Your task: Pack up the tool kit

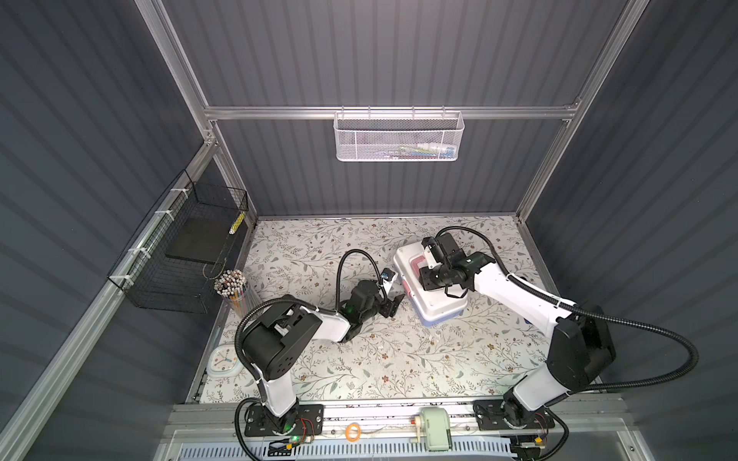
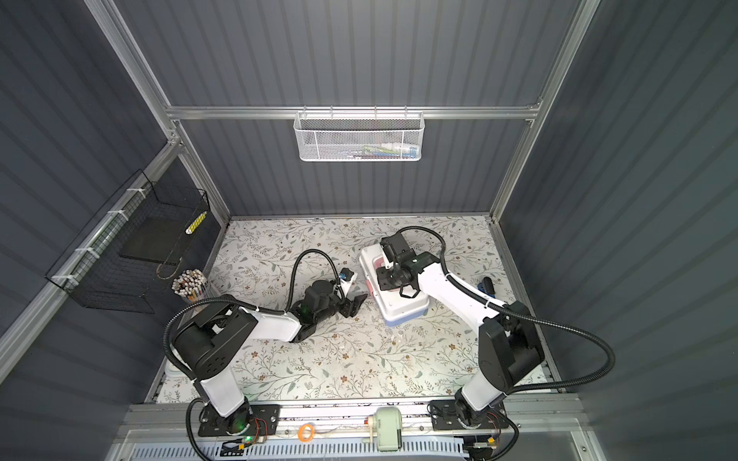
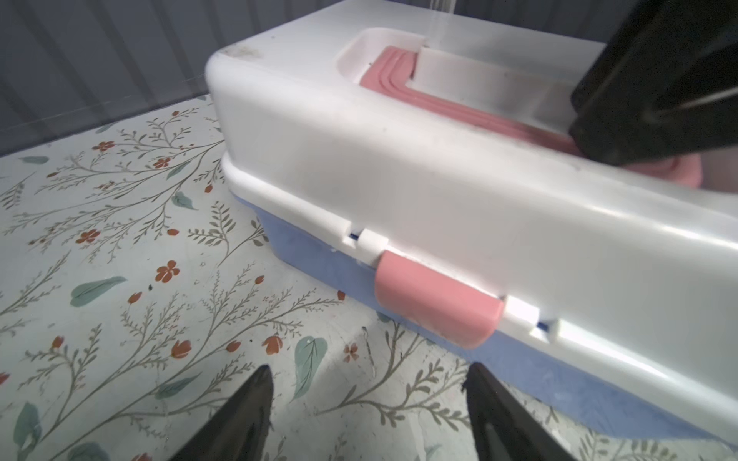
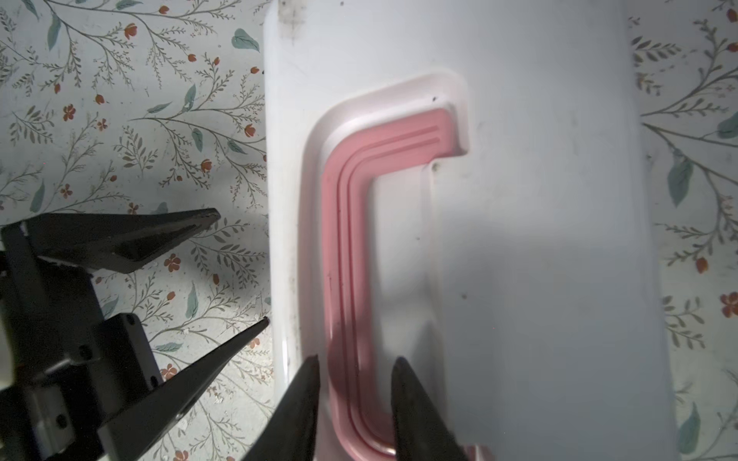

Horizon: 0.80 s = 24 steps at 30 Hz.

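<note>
The tool kit (image 1: 439,309) (image 2: 401,309) stands closed on the floral table, right of the middle: white lid (image 3: 439,179) (image 4: 539,199) over a light blue base (image 3: 319,263). Its pink latch (image 3: 437,303) sticks out from the front. The pink handle (image 4: 347,247) (image 3: 419,99) rests folded in the lid's recess. My left gripper (image 3: 368,367) (image 1: 397,293) (image 4: 235,269) hovers open just in front of the latch, with nothing between its fingers. My right gripper (image 4: 356,358) (image 1: 424,277) points down over the lid. Its jaws stand slightly apart, one on each side of the handle's bar. No loose tools show.
A white mesh basket (image 1: 397,137) hangs on the back wall and a black wire basket (image 1: 179,255) on the left wall. A cup of pencils (image 1: 233,287) and a small clock (image 1: 223,359) sit at the table's left edge. A dark blue object (image 2: 486,285) lies right of the right arm.
</note>
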{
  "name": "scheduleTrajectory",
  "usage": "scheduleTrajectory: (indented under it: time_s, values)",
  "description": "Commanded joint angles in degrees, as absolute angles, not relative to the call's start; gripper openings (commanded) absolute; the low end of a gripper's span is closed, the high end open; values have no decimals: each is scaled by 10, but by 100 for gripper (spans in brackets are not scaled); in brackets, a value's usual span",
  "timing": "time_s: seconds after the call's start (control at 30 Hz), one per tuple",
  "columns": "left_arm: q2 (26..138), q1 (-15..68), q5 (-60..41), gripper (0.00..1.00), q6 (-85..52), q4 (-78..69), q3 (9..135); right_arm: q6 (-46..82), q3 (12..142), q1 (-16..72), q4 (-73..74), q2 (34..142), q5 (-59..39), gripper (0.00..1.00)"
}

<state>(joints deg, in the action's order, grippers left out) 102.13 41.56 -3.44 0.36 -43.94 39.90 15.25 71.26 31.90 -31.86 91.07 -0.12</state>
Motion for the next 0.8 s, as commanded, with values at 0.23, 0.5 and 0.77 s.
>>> scheduleTrajectory:
  time_s: [0.23,0.5,0.77]
  values:
    - [1085,390,-220,66,46,-569,387,155,706,303,-296,901,-28,35]
    - [1132,390,-223,60,36,-630,392,156,703,294,-298,901,-32,36]
    - [1153,390,-197,58,41,-660,394,156,702,289,-307,901,-31,36]
